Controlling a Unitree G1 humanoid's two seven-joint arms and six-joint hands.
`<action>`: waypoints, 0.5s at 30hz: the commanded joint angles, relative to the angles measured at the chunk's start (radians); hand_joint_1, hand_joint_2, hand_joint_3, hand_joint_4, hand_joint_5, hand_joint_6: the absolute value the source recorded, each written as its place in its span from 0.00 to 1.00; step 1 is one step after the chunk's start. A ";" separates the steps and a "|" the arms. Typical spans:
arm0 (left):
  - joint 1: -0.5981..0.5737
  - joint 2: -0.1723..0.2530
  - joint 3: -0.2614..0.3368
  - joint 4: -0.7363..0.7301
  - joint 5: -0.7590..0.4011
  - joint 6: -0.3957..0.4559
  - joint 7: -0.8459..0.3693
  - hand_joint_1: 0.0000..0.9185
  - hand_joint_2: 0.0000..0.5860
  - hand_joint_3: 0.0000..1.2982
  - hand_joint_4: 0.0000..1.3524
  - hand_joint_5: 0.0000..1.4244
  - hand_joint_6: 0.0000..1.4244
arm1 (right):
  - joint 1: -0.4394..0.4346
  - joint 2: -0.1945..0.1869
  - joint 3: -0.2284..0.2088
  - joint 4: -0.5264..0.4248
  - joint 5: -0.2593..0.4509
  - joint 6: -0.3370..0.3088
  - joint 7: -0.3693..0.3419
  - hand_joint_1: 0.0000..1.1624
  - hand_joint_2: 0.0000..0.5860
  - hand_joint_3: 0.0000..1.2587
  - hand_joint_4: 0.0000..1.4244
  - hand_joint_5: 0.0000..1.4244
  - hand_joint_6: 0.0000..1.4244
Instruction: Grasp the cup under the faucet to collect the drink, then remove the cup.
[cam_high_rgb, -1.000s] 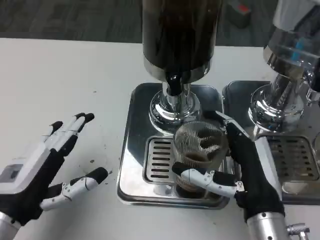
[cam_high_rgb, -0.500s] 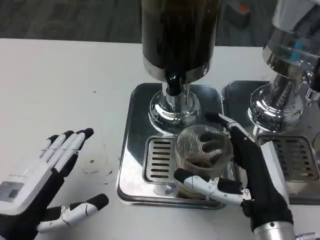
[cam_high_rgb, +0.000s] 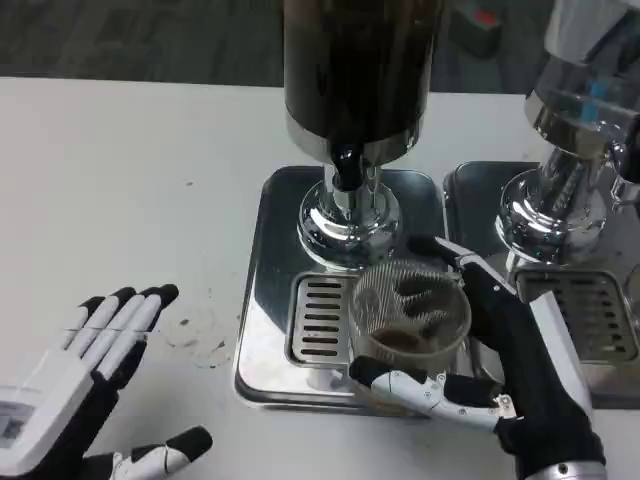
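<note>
**Head view: cup in my grip, spill risk ahead**

Head view has my right hand wrapped around the cup, thumb across the near side, fingers around the far side. The cup is a clear ribbed one with some dark drink pooled at the bottom. It sits over the slotted grate of the steel drip tray, just in front of the dispenser's chrome base and below the black faucet. I can't tell whether it rests on the grate or is lifted slightly.

My left hand hovers off to the side over the white table, palm open, fingers spread, holding nothing, well apart from the tray.

Now the dangers, as I judge them. The cup looks thin-walled and soft: squeeze too hard and it buckles, pushing drink over the rim. Grip too lightly and the smooth plastic slides through my fingers. The tray has a raised edge on the near side; drag the cup low and its base could catch and tip. The second dispenser stands close on my right, so a wide swing of the wrist could knock it. A late drip from the faucet would land on the tray or my fingers once the cup is away.
</note>
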 joint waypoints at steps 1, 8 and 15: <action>0.037 -0.006 0.015 -0.035 0.006 0.035 0.013 0.00 0.26 0.00 0.00 0.00 0.00 | 0.005 -0.003 0.009 -0.054 0.010 -0.013 0.015 0.87 0.42 0.22 0.36 0.58 0.84; 0.081 -0.013 0.023 -0.070 0.004 0.054 0.010 0.00 0.24 0.00 0.00 0.00 0.00 | 0.041 -0.015 0.011 -0.105 0.029 -0.009 0.055 0.86 0.43 0.22 0.36 0.58 0.84; 0.076 -0.031 0.010 -0.070 0.007 0.060 0.007 0.00 0.24 0.00 0.00 0.00 0.00 | 0.043 -0.014 0.008 -0.110 0.034 -0.003 0.062 0.85 0.44 0.22 0.36 0.58 0.84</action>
